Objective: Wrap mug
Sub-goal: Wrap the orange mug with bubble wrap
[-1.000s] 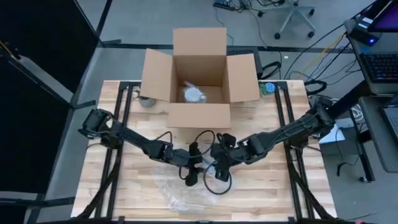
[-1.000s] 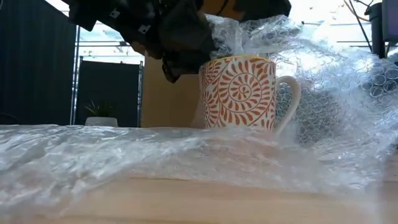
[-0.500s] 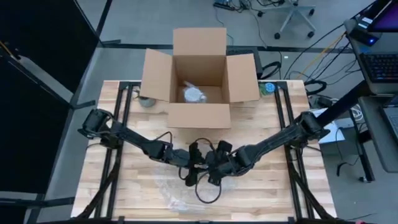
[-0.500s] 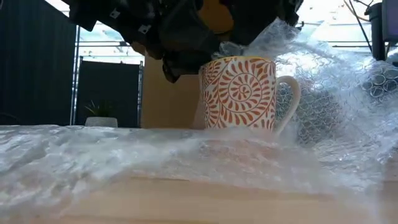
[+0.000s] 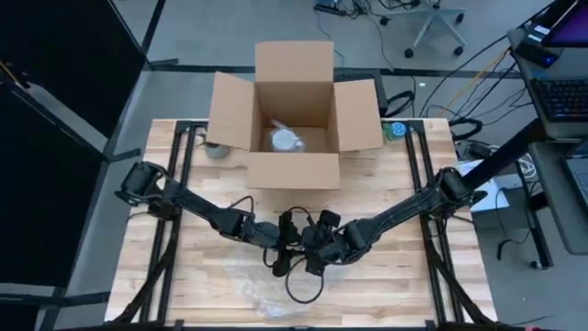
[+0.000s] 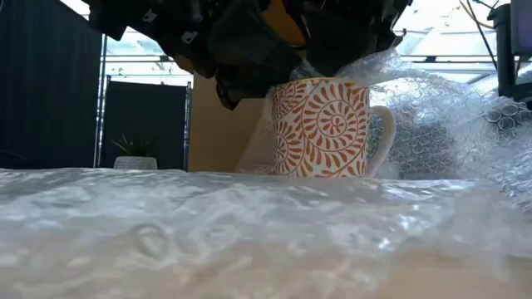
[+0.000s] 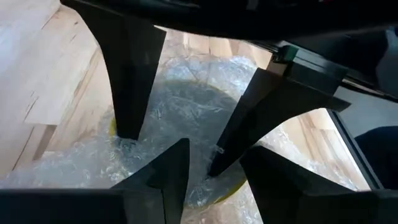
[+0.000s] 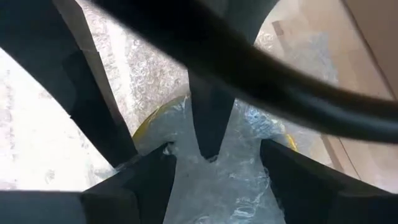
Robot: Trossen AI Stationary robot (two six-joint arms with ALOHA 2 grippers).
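Meeting right over the mug [image 6: 326, 126], both grippers are crowding its rim: the right gripper [image 5: 315, 258] is sliding in from 3 o'clock next to the left gripper [image 5: 281, 260], which is staying put. Neither one is pinching; both are open. The bubble wrap [image 6: 249, 224] is now getting stuffed into the cup's mouth and the near sheet is sitting higher, so the wrapping's coming along. Cardboard box [image 5: 295, 115] is waiting at 12 o'clock.

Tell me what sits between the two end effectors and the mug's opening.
Bubble wrap: both wrist views show it bunched over the mug mouth, beneath the left end effector and right end effector.
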